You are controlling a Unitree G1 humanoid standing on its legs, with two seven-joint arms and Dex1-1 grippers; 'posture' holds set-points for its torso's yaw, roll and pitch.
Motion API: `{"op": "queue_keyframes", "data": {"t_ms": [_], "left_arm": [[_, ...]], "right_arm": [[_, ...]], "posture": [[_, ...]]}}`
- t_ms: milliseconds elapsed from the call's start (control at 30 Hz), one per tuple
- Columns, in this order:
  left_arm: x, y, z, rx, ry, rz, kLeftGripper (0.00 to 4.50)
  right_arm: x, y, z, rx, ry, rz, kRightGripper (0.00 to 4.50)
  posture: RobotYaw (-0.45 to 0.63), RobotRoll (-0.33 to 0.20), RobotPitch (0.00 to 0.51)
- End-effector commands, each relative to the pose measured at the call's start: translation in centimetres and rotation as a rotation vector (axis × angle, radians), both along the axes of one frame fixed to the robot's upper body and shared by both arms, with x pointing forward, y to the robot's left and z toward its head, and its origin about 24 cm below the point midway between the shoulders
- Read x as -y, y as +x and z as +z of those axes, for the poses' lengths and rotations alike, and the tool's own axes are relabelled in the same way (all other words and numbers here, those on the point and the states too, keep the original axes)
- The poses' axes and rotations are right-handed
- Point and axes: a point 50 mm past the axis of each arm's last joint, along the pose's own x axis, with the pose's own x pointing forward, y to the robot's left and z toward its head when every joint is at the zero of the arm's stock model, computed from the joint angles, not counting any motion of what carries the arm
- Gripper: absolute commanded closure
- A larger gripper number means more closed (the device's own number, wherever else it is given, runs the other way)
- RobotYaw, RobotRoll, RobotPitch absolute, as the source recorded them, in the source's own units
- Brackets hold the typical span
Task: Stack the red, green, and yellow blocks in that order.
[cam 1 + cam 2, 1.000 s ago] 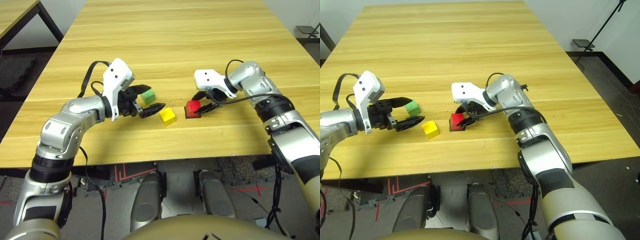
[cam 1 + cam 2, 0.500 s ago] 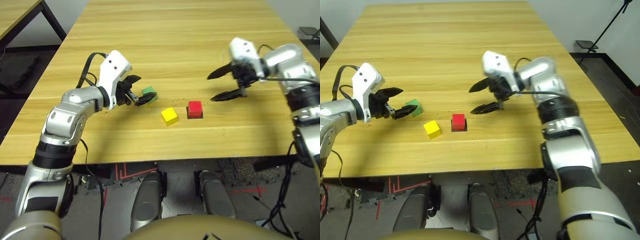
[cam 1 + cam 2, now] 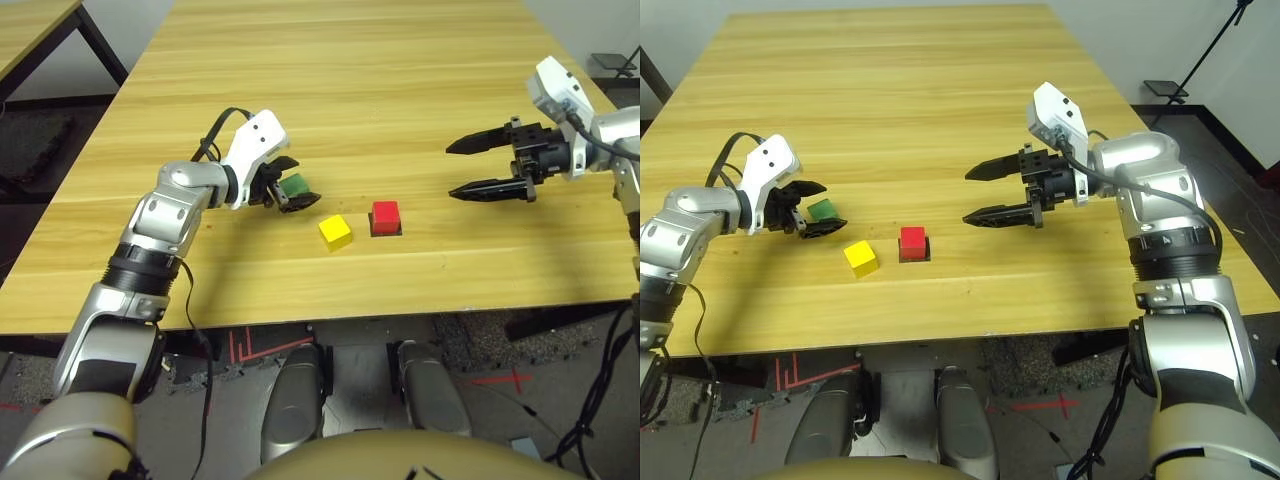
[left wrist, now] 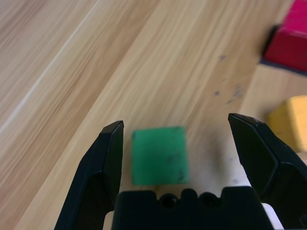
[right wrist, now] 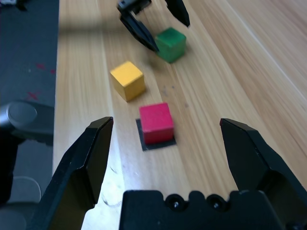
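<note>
- Wooden table [image 3: 350,80] in the head views: the red block [image 3: 385,214] sits on a flat black square patch [image 3: 386,230] near the front edge, the yellow block [image 3: 335,232] just beside it on the robot's left, not touching. The green block [image 3: 294,185] lies further left, between the spread fingers of the left gripper [image 3: 290,186], which straddles it without gripping. The right gripper [image 3: 478,166] hangs above the table, well to the right of the red block, fingers wide apart and holding nothing.
- Left wrist view: green block [image 4: 158,155] lies on the table between the two black fingers [image 4: 108,158] (a gap shows on each side); it is not gripped.
- Right wrist view: red block [image 5: 156,122] on its patch lies ahead between the wide-spread fingers [image 5: 86,160], with the yellow block [image 5: 127,79] and green block [image 5: 170,44] beyond it.
</note>
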Motion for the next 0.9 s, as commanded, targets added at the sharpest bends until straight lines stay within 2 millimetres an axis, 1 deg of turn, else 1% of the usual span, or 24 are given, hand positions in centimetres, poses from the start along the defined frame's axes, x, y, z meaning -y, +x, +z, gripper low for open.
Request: {"op": "queue_keyframes", "data": {"t_ms": [33, 167, 333, 433, 500, 567, 600, 633, 700, 800, 900], "left_arm": [[-0.6, 0.6, -0.5, -0.008, 0.057, 0.031, 0.0], [-0.9, 0.9, -0.9, -0.03, 0.067, 0.047, 0.0], [-0.6, 0.7, -1.7, -0.069, 0.056, 0.029, 0.0], [-0.3, 0.7, -2.1, -0.085, 0.045, 0.022, 0.63], [0.1, 0.7, -2.1, -0.103, 0.017, 0.019, 1.31], [0.3, 0.7, -2.2, -0.112, 0.022, 0.006, 1.95], [0.3, 0.7, -2.2, -0.112, 0.029, -0.001, 2.35], [0.3, 0.7, -2.1, -0.115, 0.033, -0.007, 2.48], [0.6, 1.0, -1.2, -0.106, 0.018, -0.02, 2.48], [1.3, 1.4, 0.8, -0.072, -0.002, -0.056, 2.48], [2.6, 1.8, 3.2, -0.027, -0.029, -0.117, 2.48]], "right_arm": [[0.0, -0.6, 0.3, 0.008, 0.022, -0.019, 0.02], [-0.2, -0.7, 0.3, 0.011, 0.036, -0.029, 0.02], [-0.4, -0.6, 0.5, 0.019, 0.047, -0.038, 0.02], [-0.3, -0.5, 0.5, 0.021, 0.049, -0.042, 0.0], [-0.1, -0.5, 0.4, 0.022, 0.047, -0.029, 0.0], [0.5, -0.6, -0.1, 0.021, 0.023, -0.016, 0.0], [0.7, -0.7, -0.3, 0.019, 0.016, -0.009, 0.0], [0.8, -0.7, -0.4, 0.018, 0.013, -0.005, 0.0], [1.3, -0.9, -0.8, 0.011, 0.027, 0.008, 0.0], [2.0, -1.2, -1.2, 0.004, 0.022, 0.007, 0.0], [2.5, -1.3, -1.4, 0.005, 0.031, -0.016, 0.0]], "posture": [[0.06, -0.126, 0.056], [0.06, -0.123, 0.056], [0.06, -0.124, 0.061], [0.06, -0.125, 0.063], [0.07, -0.123, 0.066], [0.07, -0.119, 0.068], [0.06, -0.116, 0.067], [0.06, -0.115, 0.067], [0.06, -0.11, 0.068], [0.05, -0.099, 0.067], [0.04, -0.092, 0.068]]}}
